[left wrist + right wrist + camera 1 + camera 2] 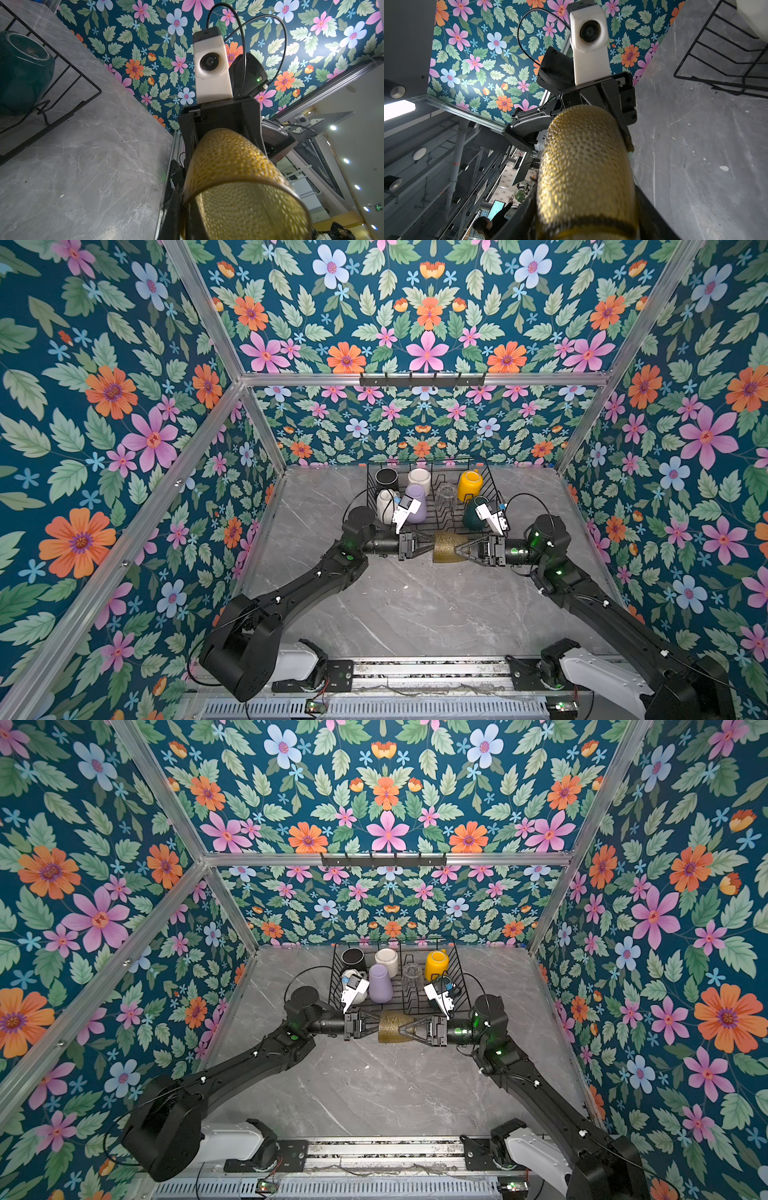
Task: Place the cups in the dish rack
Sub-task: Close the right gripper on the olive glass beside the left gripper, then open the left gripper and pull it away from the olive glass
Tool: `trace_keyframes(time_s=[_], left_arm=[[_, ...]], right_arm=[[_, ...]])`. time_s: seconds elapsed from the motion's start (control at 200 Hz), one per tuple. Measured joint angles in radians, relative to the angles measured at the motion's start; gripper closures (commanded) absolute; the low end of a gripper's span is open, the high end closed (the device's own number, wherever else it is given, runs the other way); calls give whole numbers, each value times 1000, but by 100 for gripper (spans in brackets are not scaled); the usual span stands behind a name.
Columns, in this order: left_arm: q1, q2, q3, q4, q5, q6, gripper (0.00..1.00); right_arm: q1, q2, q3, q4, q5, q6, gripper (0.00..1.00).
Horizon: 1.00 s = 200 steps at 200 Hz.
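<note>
Seven of the eight cups sit in the black wire rack [492, 489] at the bench's [395, 605] back edge: black mug [386, 479], pale mug [419, 480], yellow mug [469, 485], white mug [385, 506], green mug [473, 514], matte lilac tumbler [415, 506] and clear glass [445, 495]. Only the amber glass [446, 549], dimpled and flared, is left. It is held in the air just in front of the rack. The left gripper [430, 547] pinches its wall and the right gripper [459, 549] clasps its body.

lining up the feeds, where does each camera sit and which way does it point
Both top views: high above the front, looking down on table, rack, both arms.
Left wrist: on left arm, looks past its fingers at glass and right wrist camera.
Right wrist: on right arm, looks past its fingers at glass and left wrist camera.
Shared: every view shows the glass; wrist views face each other.
</note>
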Motion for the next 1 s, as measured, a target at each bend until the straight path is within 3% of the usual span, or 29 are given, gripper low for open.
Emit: trace_keyframes(time_s=[0.12, 0.28, 0.445, 0.755, 0.845, 1.0], left_arm=[[0, 0, 0, -3, -3, -3, 76], [-4, -17, 5, -14, 3, 19, 42], [0, -34, 7, -61, -5, 62, 20], [51, -104, 13, -227, -137, 180, 3], [71, -151, 21, -309, -244, 220, 0], [84, -262, 48, -457, -532, 309, 0]], right_arm=[[2, -4, 12, -35, 14, -16, 100], [2, -5, 34, -85, 50, -27, 100], [-11, -20, 51, -129, 65, -42, 100], [-50, -94, 81, -254, 87, -87, 100], [-57, -115, 104, -316, 104, -112, 100], [-59, -136, 182, -490, 170, -199, 100]])
